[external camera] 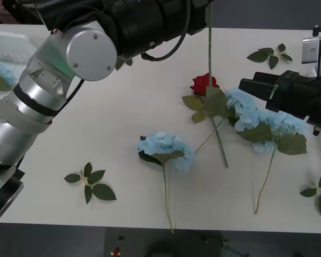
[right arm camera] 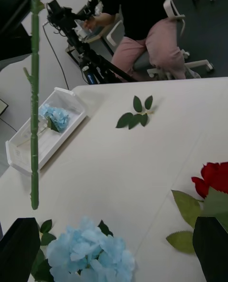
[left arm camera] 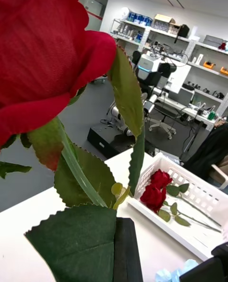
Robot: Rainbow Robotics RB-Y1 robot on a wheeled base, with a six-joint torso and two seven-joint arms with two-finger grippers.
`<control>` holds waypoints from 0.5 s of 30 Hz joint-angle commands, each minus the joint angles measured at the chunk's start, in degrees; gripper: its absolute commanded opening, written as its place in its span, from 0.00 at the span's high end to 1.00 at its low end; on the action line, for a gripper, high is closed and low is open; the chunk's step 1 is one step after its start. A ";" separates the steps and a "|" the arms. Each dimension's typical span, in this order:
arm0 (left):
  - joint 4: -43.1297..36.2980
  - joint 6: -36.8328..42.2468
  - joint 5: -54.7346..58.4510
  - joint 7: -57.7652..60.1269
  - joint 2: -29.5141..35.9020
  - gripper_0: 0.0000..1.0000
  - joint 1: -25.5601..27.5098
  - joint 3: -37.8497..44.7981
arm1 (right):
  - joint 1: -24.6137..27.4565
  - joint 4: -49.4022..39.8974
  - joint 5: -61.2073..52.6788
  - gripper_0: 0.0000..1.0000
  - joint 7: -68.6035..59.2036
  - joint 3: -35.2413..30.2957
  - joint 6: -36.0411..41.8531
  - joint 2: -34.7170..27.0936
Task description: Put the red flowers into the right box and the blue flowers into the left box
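Note:
My left gripper [left arm camera: 114, 248] is shut on a red flower [left arm camera: 42, 58], held high above the table; its green stem [external camera: 209, 37] hangs down at the back centre. Another red flower [external camera: 203, 84] lies on the table. Just right of it, my right gripper [external camera: 250, 85] hovers open over a row of blue flowers [external camera: 257, 119], black fingers [right arm camera: 19, 248] spread wide. One more blue flower [external camera: 166, 147] lies in the middle. The left box [external camera: 10, 45] holds a blue flower [right arm camera: 54, 115]. The right box [left arm camera: 199, 206] holds two red flowers [left arm camera: 156, 189].
Loose green leaf sprigs lie at the front left [external camera: 90, 184], back right [external camera: 270, 54] and front right [external camera: 320, 193]. A seated person and camera tripods are beyond the table's back edge. The table's front edge runs near the stem ends.

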 commanded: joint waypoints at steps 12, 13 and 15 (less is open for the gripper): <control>-1.66 -0.49 0.13 3.81 -0.41 1.00 -1.61 -0.06 | -4.12 2.58 1.77 0.05 21.02 -0.91 1.50 18.78; -1.66 -0.49 0.13 3.81 -0.41 1.00 -1.61 -0.06 | -5.18 3.54 2.47 0.06 21.37 -0.91 1.94 20.45; -1.66 -0.49 0.13 3.81 -0.41 1.00 -1.61 -0.06 | -7.20 5.56 4.06 0.06 21.64 -0.91 2.82 23.62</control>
